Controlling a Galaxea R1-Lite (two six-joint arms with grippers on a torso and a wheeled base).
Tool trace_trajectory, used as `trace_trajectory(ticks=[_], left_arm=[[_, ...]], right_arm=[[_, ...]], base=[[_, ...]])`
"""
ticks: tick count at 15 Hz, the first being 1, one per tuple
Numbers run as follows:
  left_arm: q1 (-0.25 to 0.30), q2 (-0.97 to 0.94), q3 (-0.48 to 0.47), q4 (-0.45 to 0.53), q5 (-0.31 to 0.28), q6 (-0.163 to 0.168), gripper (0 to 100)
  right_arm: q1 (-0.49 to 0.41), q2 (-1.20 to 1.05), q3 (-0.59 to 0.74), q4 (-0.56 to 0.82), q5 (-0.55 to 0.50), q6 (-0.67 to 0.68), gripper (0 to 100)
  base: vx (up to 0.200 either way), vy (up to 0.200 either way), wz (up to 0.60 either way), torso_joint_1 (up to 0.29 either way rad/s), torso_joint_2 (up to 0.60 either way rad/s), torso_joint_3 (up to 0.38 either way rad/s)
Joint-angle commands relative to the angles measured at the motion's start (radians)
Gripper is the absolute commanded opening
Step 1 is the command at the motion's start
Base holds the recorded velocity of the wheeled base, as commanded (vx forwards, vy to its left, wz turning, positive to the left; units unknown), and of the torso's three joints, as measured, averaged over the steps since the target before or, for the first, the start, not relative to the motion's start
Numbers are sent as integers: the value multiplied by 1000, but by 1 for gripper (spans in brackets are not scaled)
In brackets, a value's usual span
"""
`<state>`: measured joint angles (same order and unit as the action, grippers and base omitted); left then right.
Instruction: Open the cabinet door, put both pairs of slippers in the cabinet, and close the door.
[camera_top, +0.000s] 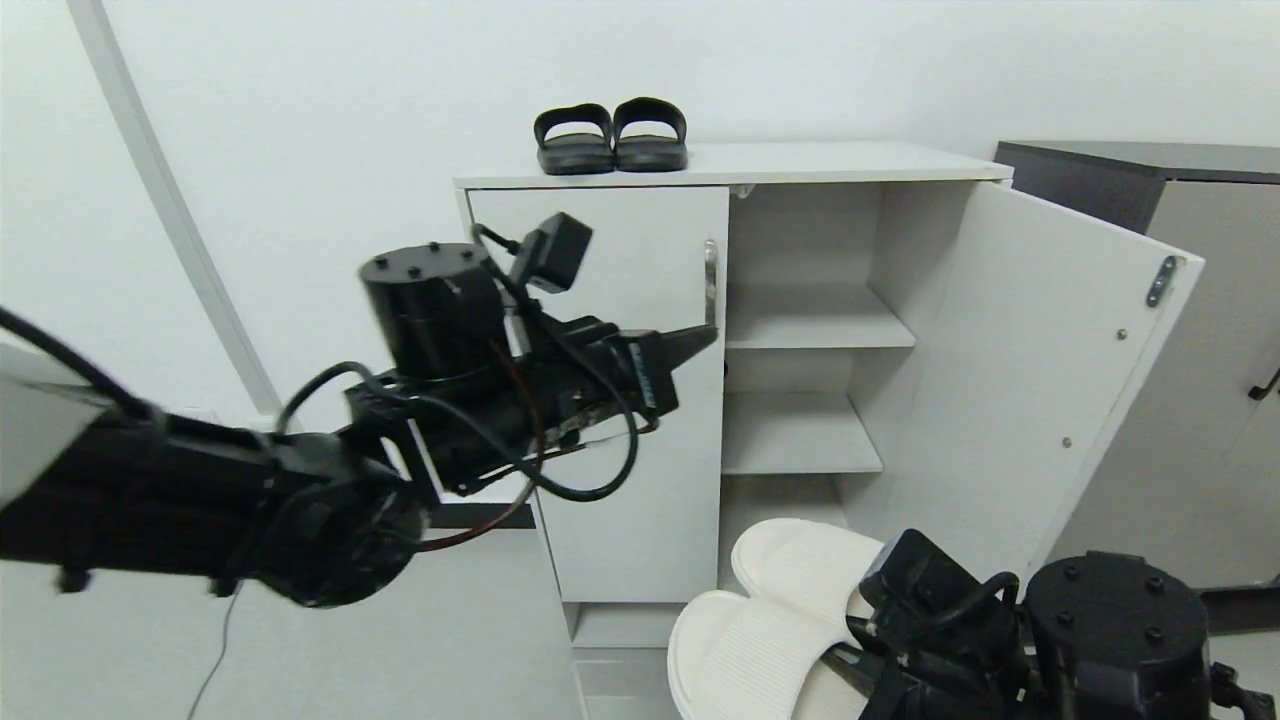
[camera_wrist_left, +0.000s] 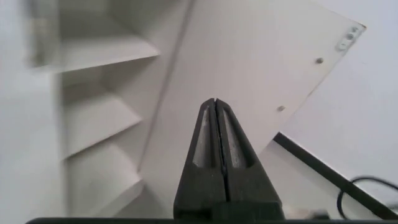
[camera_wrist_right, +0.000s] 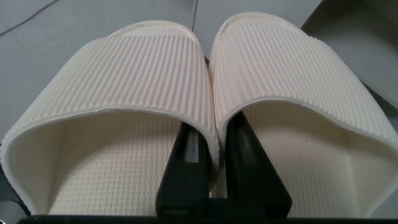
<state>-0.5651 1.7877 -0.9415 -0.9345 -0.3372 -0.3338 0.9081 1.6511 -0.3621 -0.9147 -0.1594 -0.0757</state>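
White slippers (camera_wrist_right: 124, 93) are clamped by their inner walls in the right gripper (camera_wrist_right: 213, 134), low before the open cabinet (camera_top: 850, 160); black slippers (camera_top: 612, 137) are seen on its top; left gripper (camera_wrist_left: 214, 106) is pressed together, empty.

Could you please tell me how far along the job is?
Done: the door stands open. In hand: the right gripper holds the white slippers low before the cabinet. Remaining: shelve them, then the black slippers from the top, and close the door.
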Motion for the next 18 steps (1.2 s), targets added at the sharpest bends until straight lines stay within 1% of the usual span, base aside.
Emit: trace_trajectory(ticks=[1, 4, 6, 7, 8, 9, 10, 11, 12, 13, 14, 15, 17, 18], left_arm=[[128, -341, 285, 3, 0, -1, 0], [237, -640, 530, 82, 0, 2, 0], [271, -783, 619, 117, 4, 7, 0], [306, -881, 655, 174, 27, 41, 0], [338, -933, 668, 218, 53, 68, 0], [418, -1054, 698, 342, 119, 108, 0], [456, -1157, 711, 451, 149, 136, 0], [478, -1278, 719, 599, 184, 165, 0], [495, -1369, 713, 721, 238, 200, 0], [504, -1438, 707, 813, 299, 251, 0], [505, -1476, 708, 849, 336, 262, 0], [514, -1513, 713, 869, 365, 262, 0], [588, -1565, 754, 873, 368, 269, 0], [608, -1582, 782, 873, 366, 279, 0]], right_arm=[[-8, 6, -4, -1, 0, 1, 0], [-9, 6, -4, -1, -3, 1, 0], [-9, 6, -4, -1, -5, 1, 0], [-9, 6, -1, -1, -6, 1, 0], [-9, 4, 0, -1, -6, -1, 0], [-9, 4, 0, -1, -6, 1, 0], [-9, 6, -1, -1, -6, -1, 0], [-9, 9, -1, -1, -6, -1, 0], [-9, 12, -1, -1, -6, -1, 0], [-9, 13, -1, -3, -6, -1, 0], [-9, 13, -1, -3, -6, -1, 0], [-9, 13, -1, -3, -6, -2, 0], [-8, 18, -1, -3, -8, -2, 0], [-8, 19, -1, -3, -8, -4, 0]], base=[[0, 0, 0, 0, 0, 0], [0, 0, 0, 0, 0, 0], [0, 0, 0, 0, 0, 0], [0, 0, 0, 0, 0, 0], [0, 0, 0, 0, 0, 0], [0, 0, 0, 0, 0, 0], [0, 0, 0, 0, 0, 0], [0, 0, 0, 0, 0, 0], [0, 0, 0, 0, 0, 0], [0, 0, 0, 0, 0, 0], [0, 0, 0, 0, 0, 0], [0, 0, 0, 0, 0, 0], [0, 0, 0, 0, 0, 0], [0, 0, 0, 0, 0, 0]])
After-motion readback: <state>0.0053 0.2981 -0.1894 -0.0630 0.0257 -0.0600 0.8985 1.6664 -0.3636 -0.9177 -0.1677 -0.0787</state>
